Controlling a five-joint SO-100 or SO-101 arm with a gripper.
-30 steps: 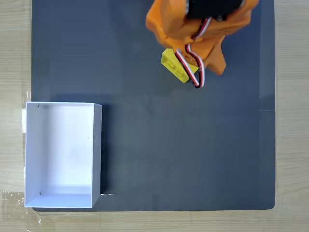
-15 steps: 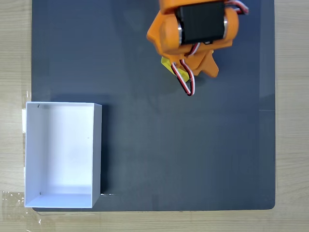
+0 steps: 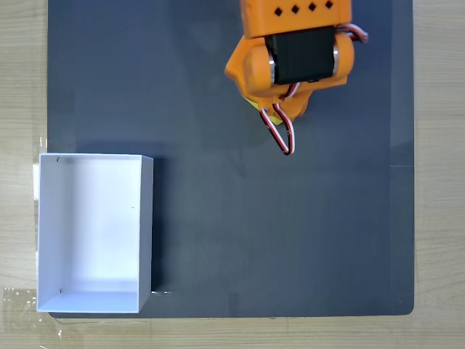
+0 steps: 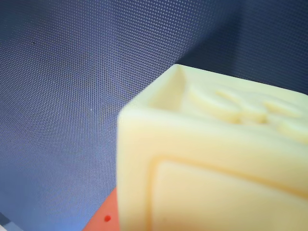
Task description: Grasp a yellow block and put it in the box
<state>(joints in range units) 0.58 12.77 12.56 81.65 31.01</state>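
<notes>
The yellow block (image 4: 216, 168) looms very close in the wrist view, its embossed sides blurred, with an orange finger (image 4: 103, 219) against its lower left edge. In the fixed view only a yellow sliver of the block (image 3: 252, 103) peeks out from under the orange arm at the top of the mat. My gripper (image 3: 285, 116) sits right over the block, closed in on it, with its fingertips hidden beneath the wrist. The white open-topped box (image 3: 145, 233) stands far off at the lower left, with nothing inside it.
A dark grey mat (image 3: 276, 233) covers most of the light wooden table (image 3: 439, 182). A looped red, white and black servo cable (image 3: 285, 138) hangs below the wrist. Bare mat lies between the arm and the box.
The arm has tipped over the block, so most of it is now covered. The jaw that stood out to the right has swung in toward the block.
</notes>
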